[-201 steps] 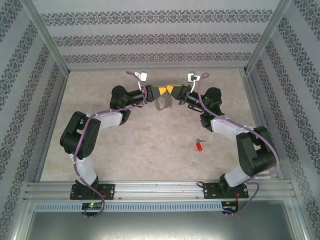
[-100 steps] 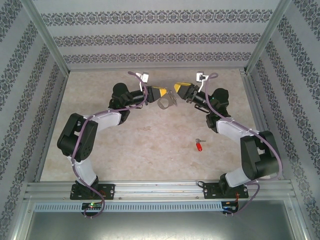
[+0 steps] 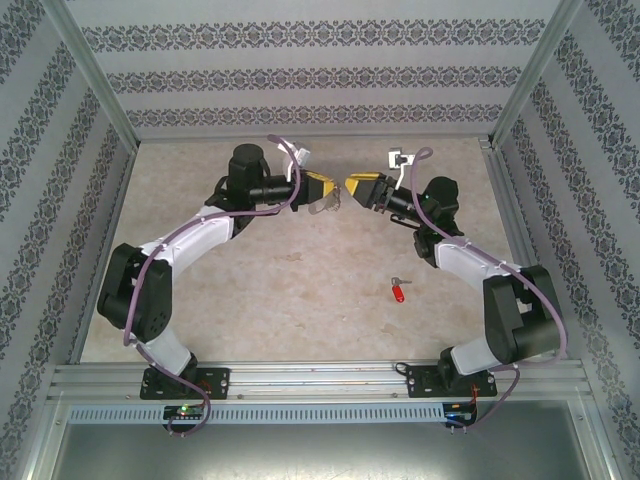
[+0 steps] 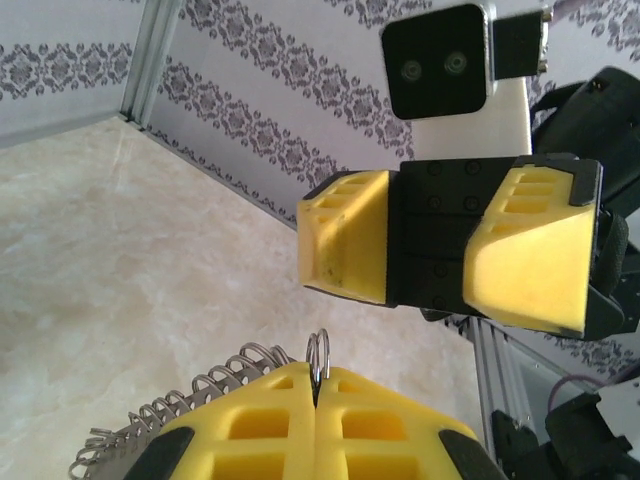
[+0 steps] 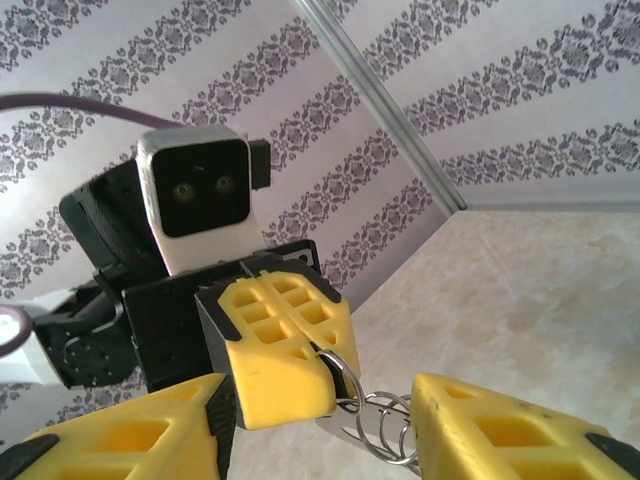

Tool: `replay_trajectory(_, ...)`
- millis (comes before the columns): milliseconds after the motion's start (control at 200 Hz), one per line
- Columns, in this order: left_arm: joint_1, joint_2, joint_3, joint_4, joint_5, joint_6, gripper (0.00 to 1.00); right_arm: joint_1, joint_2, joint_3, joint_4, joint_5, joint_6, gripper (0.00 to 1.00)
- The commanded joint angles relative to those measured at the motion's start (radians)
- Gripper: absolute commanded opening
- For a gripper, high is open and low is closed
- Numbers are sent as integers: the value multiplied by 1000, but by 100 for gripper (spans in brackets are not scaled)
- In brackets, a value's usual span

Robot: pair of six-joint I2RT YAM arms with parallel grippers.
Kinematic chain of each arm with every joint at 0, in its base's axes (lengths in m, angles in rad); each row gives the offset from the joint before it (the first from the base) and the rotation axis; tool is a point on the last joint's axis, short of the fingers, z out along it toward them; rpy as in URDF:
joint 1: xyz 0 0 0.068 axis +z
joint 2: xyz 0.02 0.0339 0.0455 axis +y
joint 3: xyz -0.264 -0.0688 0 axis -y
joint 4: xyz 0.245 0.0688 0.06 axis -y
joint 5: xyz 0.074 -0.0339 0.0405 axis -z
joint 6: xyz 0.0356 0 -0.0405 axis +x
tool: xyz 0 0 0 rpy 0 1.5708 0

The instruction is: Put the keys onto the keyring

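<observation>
The left tool (image 3: pixel 330 190) pinches the keyring (image 4: pixel 318 356) by its thin edge at 12 o'clock, so it could slip. The right tool (image 3: pixel 354 185) gapes, holding nothing. The key (image 3: pixel 400 291) lies at 4 o'clock.

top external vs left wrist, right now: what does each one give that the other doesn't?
Top external adds the key, lying untouched on the table, and the whole arms. Left wrist adds grip detail: the keyring is pinched edge-on between the pads of the left hand, with its silvery pieces trailing left. Both share the left hand shut on the keyring and the right hand open, facing it.
</observation>
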Motion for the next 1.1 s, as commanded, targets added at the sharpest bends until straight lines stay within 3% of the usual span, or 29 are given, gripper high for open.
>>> replay_trajectory(0, -16, -31, 45, -140, 11, 119, 0, 15, 15, 36, 11, -68, -27, 49)
replay_trajectory(625, -39, -29, 68, -152, 21, 115, 0, 35, 70, 40, 6, -101, -43, 44)
replay_trajectory(1094, -39, -28, 60, -118, 17, 88, 0, 41, 48, -3, 6, -136, -52, 25)
